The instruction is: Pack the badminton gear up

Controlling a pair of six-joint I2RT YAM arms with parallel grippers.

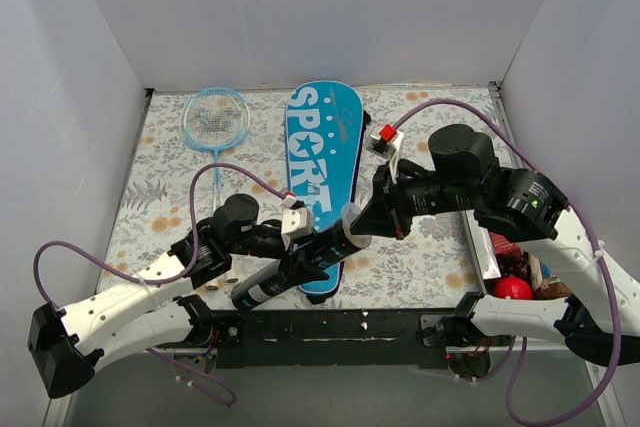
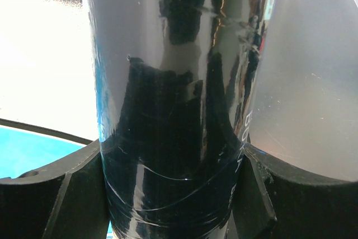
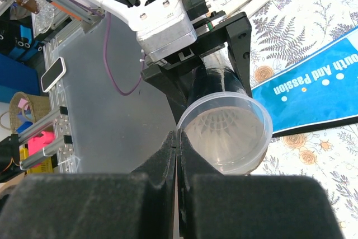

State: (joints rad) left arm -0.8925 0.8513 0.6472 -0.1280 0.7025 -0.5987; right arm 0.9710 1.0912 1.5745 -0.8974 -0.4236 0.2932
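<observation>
**Early stage: tube held out for loading, rackets and cover not yet packed**

Near edge: the left gripper [image 1: 306, 253] was clamped around the middle of the black tube [image 1: 262, 289], jaws part-wide against its sides. The tube looked to be lifted off the table [image 1: 160, 177]. Its long axis ran diagonally, with the dark closed end toward the near left. The clear open end pointed far-right, straight at the right gripper [image 3: 178, 138].

That gripper was fully closed, with nothing visible between its fingers. Its tips sat right at the tube's rim; whether they touched it was unclear. A ribbed white skirt inside the open end looked like one shuttlecock [image 3: 222, 120] already loaded. Small white bits [image 1: 227, 275] on the table beside the left arm were the handle ends of the two rackets.

Middle: the blue cover [image 1: 322, 147] lay flat with its long axis running near to far. Its wide rounded end was far and its narrow end passed under the tube. Nothing showed inside it, and whether it was open could not be told.

Far left: the two rackets [image 1: 214, 119] lay together, heads far and handles pointing near.

Judged left to do: load the remaining shuttlecocks, put the rackets into the cover, and stow the tube.
</observation>
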